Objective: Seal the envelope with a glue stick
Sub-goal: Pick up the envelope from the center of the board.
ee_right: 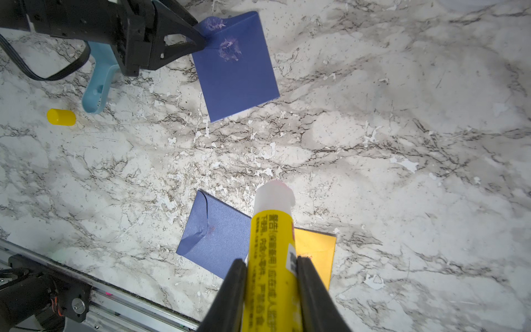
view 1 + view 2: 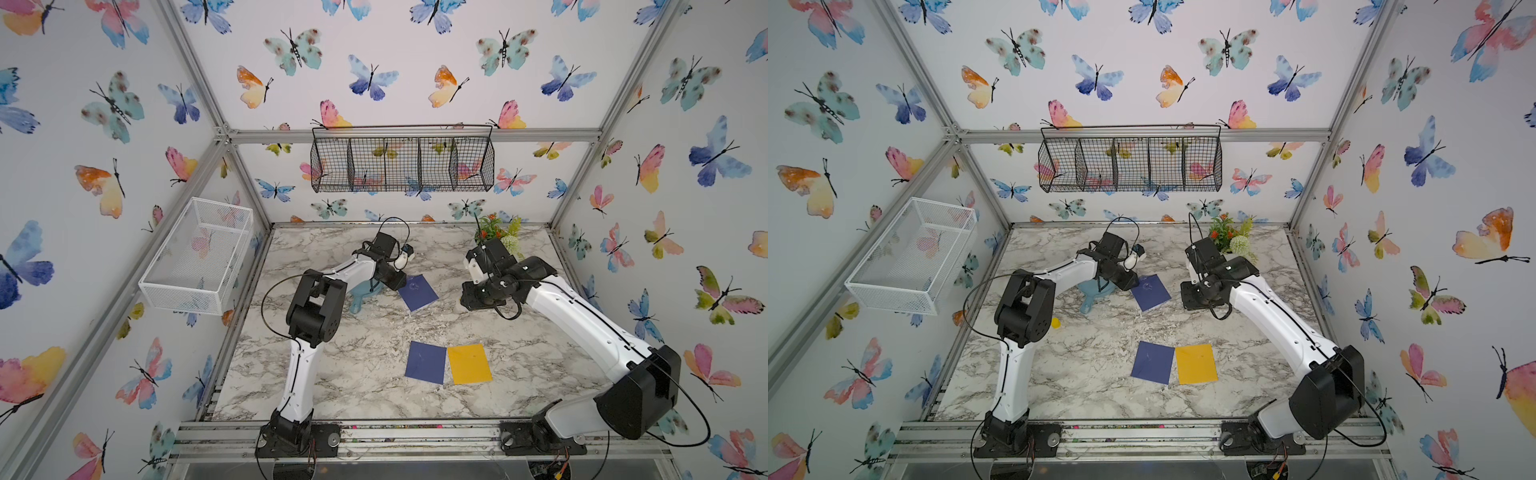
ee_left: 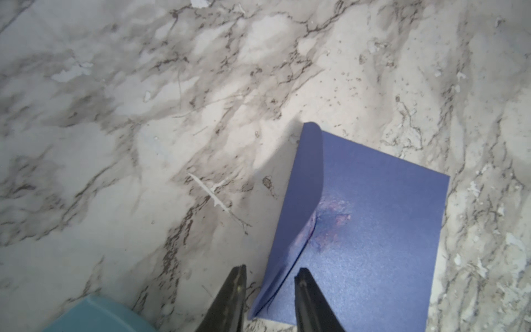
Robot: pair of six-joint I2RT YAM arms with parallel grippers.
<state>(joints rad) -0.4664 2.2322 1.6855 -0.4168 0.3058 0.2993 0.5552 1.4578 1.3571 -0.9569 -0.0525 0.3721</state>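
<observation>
The marble table point(image 2: 374, 332) is taken in from high above its front edge in both top views, faced downward toward the back wall. The left wrist view is held close over the table, aimed past the left gripper point(image 3: 270, 268) at the smeared blue envelope point(image 3: 373, 244) just ahead of it. In the right wrist view, from higher, past the right gripper point(image 1: 270, 258), the same envelope is caught well ahead.

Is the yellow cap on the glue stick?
No, the yellow cap lies alone on the table, while the glue stick in the right pincer shows its bare white tip.
</observation>
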